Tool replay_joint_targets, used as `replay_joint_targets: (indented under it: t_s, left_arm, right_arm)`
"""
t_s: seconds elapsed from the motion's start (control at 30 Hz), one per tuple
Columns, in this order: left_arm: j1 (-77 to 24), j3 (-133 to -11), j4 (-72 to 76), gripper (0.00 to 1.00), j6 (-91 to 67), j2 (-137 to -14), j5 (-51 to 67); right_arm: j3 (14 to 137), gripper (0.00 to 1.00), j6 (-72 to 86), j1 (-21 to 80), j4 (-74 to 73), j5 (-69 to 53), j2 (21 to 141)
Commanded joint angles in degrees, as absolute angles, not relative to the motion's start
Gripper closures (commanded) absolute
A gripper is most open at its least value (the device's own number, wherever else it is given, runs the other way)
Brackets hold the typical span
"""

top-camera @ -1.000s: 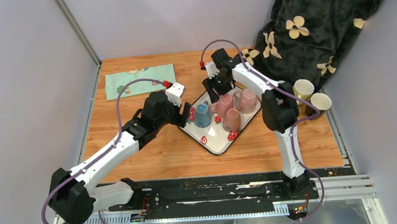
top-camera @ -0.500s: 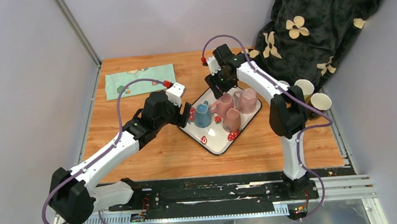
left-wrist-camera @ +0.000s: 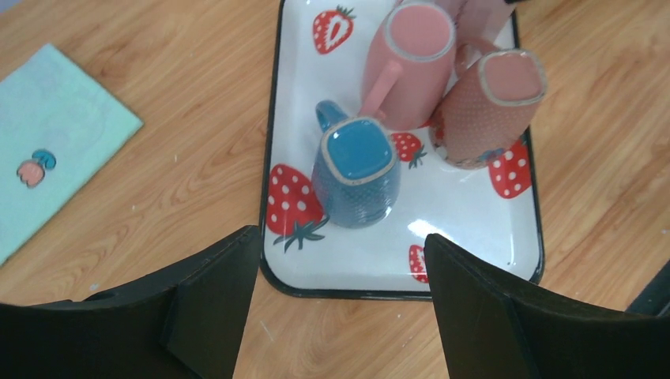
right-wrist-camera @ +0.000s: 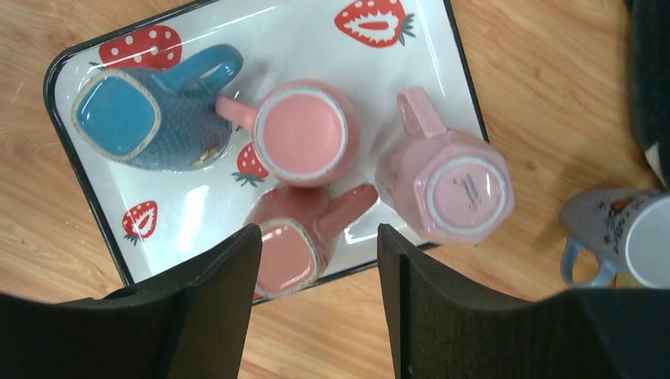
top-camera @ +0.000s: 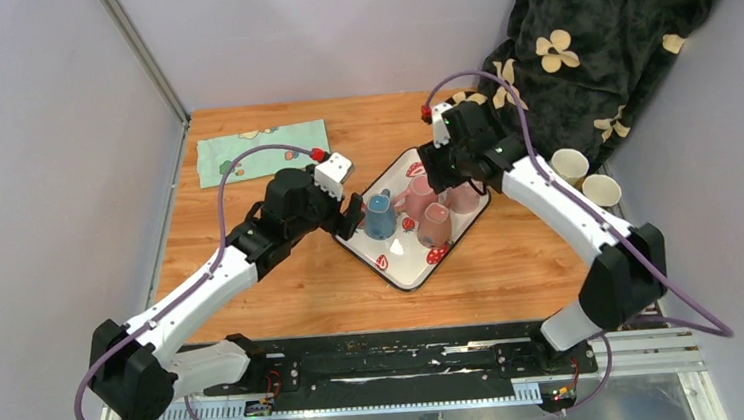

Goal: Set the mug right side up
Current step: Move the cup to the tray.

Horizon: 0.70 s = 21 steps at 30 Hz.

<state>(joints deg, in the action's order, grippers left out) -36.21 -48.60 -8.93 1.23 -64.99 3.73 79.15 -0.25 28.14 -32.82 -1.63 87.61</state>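
On white strawberry-print tray [left-wrist-camera: 474, 237]: blue dotted ceramic mug [left-wrist-camera: 357, 170], upside down
left fingers [left-wrist-camera: 213, 316]: wide, empty
right fingers [right-wrist-camera: 205, 316]: parted, empty

The tray [left-wrist-camera: 474, 213] is white with red, white-dotted strawberries and a black rim. The blue mug [left-wrist-camera: 357, 170] carries fine dots; the pink mug [right-wrist-camera: 304, 133] is plain, the paler pink mug [right-wrist-camera: 454, 185] too, the dusty-rose mug [left-wrist-camera: 486, 110] dotted. The far-left cloth [top-camera: 261, 148] is mint — the far-right blanket [top-camera: 615, 40] black with cream flowers. The tabletop [top-camera: 284, 287] is orange-brown wood.
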Motion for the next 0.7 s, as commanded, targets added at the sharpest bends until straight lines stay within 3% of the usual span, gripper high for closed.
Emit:
replay_joint_targets:
  t_s: [0.0, 0.3, 0.67]
  left_arm:
    - [-36.6, -53.3, -6.0, 0.17, 4.7, -65.4, 12.2]
    - [-36.6, -63.5, -8.1, 0.17, 12.0, -76.7, 24.8]
    - [-36.6, -79.3, -20.5, 0.2, 26.4, -92.7, 28.5]
  right_arm:
    - [71.4, 0.4, 3.9, 28.9, -27.0, 0.0, 79.5]
    - [54.5, 0.4, 8.9, 28.9, -22.6, -1.3, 60.9]
    - [39.9, 0.4, 9.6, 28.9, -20.6, -0.1, 40.2]
